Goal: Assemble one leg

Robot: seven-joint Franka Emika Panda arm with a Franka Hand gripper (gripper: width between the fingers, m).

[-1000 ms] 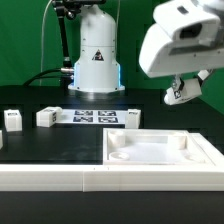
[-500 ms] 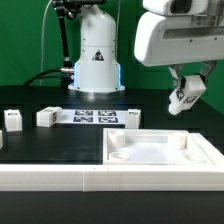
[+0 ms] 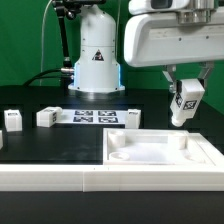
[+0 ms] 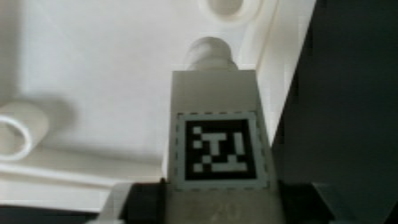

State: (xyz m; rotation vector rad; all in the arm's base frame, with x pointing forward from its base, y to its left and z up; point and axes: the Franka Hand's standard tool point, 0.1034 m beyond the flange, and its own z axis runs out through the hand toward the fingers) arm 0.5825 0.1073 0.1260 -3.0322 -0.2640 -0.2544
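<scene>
My gripper [image 3: 184,92] is shut on a white leg [image 3: 184,103] with a black-and-white tag, holding it nearly upright in the air over the far right corner of the large white square panel [image 3: 160,152]. In the wrist view the leg [image 4: 217,120] runs out from between my fingers [image 4: 134,205], its tip pointing toward a round post [image 4: 210,52] on the panel [image 4: 89,70]. Two more legs [image 3: 47,117] [image 3: 12,120] lie on the table at the exterior view's left.
The marker board [image 3: 95,117] lies flat in front of the robot base [image 3: 95,60]. Another leg [image 3: 129,117] lies at its right end. A white raised strip [image 3: 40,178] runs along the front edge of the table.
The arm has swung the held leg from a tilted pose to nearly upright and moved it toward the panel's far right corner.
</scene>
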